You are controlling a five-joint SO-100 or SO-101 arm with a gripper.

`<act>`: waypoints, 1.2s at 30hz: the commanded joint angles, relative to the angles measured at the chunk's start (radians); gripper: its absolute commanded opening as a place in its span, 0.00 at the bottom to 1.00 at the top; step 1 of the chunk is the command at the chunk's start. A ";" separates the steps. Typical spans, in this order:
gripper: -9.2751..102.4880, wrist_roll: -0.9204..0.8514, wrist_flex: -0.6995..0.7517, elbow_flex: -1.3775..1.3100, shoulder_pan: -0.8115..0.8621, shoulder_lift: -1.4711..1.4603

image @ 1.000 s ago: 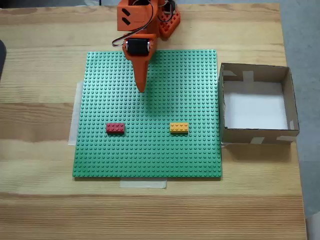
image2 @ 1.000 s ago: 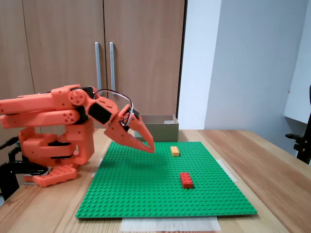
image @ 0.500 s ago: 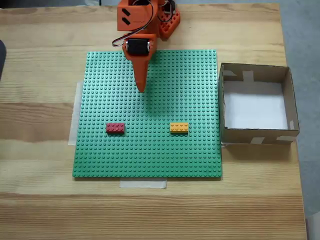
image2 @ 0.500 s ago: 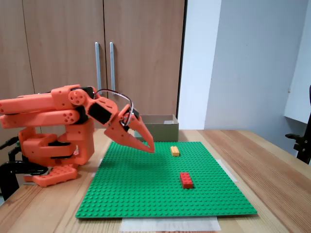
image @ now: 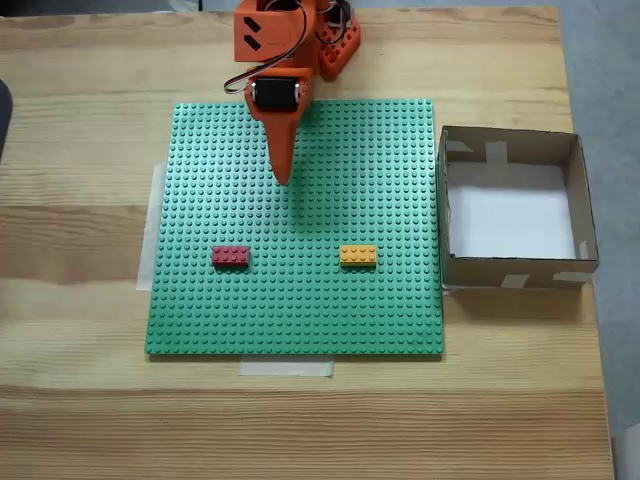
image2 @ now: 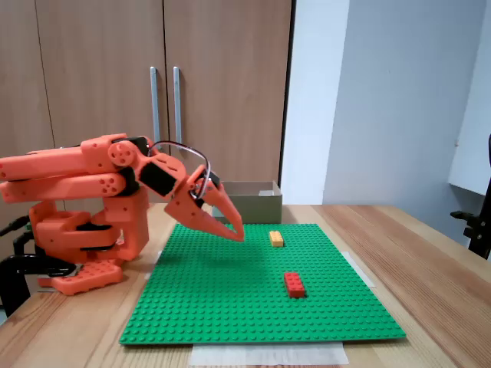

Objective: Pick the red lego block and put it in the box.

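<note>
The red lego block (image: 231,256) sits flat on the green studded baseplate (image: 380,160), towards its left side in the top-down fixed view, long axis running left to right there; in the side-on fixed view the same block (image2: 294,284) points away from the camera, studs up. No writing or logo can be read on it, or anywhere else. Well to its right in the top-down view lies an orange-yellow brick (image: 358,256), same shape, same heading. The box (image: 580,190) is brown cardboard, square, low-walled, with a white bottom and pale tape strips at the corners, standing just beside the baseplate's right edge on the wooden table (image: 80,120). The orange plastic arm is folded low, and its gripper (image: 282,178) hangs over the upper part of the baseplate, well apart from the red block; from the side the gripper (image2: 238,234) tapers to a point with the fingers pressed together, nothing between them. Pale tape strips peek out from under the baseplate's edges.
</note>
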 commanded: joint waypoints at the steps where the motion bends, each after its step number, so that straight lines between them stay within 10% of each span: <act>1: 0.07 -0.003 0.003 0.003 0.000 0.008; 36: 0.07 0.014 0.109 -0.540 -0.003 -0.560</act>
